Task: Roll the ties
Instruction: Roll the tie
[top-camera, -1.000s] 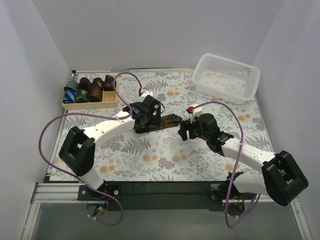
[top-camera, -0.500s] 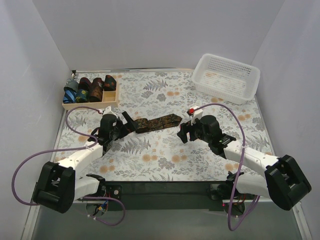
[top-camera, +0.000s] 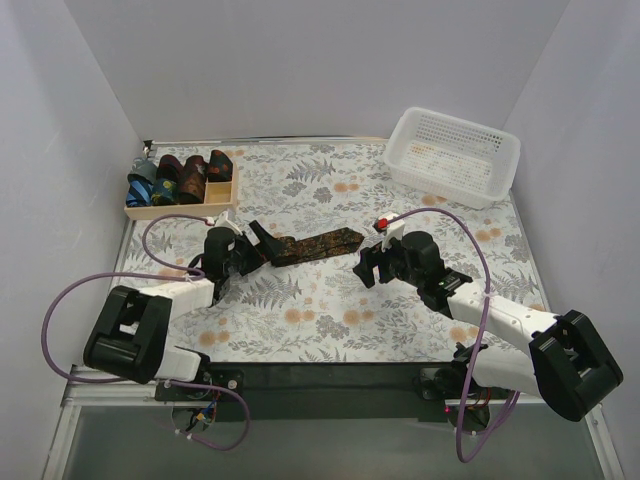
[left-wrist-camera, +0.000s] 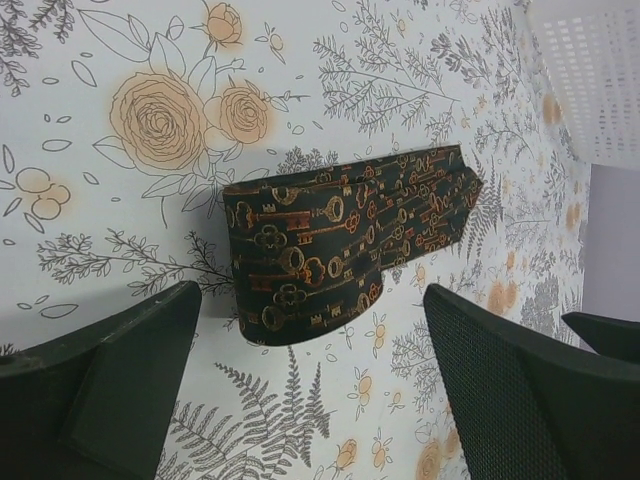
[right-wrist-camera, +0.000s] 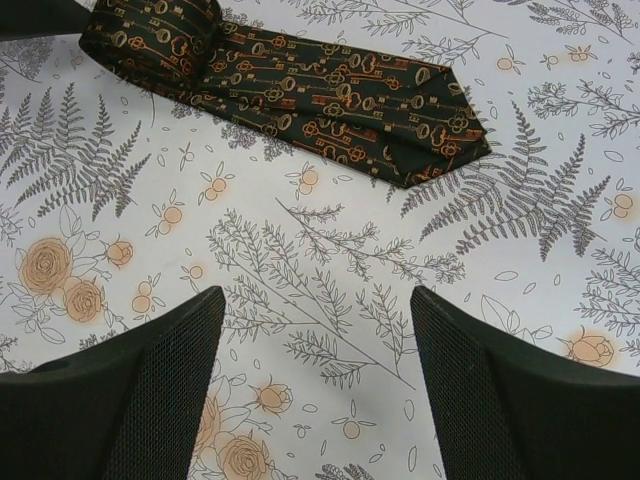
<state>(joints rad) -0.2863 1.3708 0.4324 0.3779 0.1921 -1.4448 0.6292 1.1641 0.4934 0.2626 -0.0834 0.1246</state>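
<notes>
Dark brown-black fabric with an orange key print: tie (top-camera: 318, 244) on the flower-patterned table (top-camera: 330, 320), a little left of centre. Lies stretched roughly left to right, with a rolled end (left-wrist-camera: 300, 275) on the left and a pointed tip (right-wrist-camera: 450, 135) on the right. Left gripper (left-wrist-camera: 310, 330) low over the table just beside the rolled end, jaws spread wide with nothing between them. From the left wrist camera, roll just ahead of the gap and seemingly clear of both fingers. Right gripper (right-wrist-camera: 318, 300) near the pointed tip, jaws likewise apart and holding nothing. Only bare patterned table between its fingers, with the tip a little ahead and apart from both. At the far left corner, shallow wooden tray (top-camera: 180, 210) holding rolled ties (top-camera: 185, 178) in blue, maroon and dark patterns. At the far right corner, white mesh basket (top-camera: 450, 182), well apart from both grippers.
</notes>
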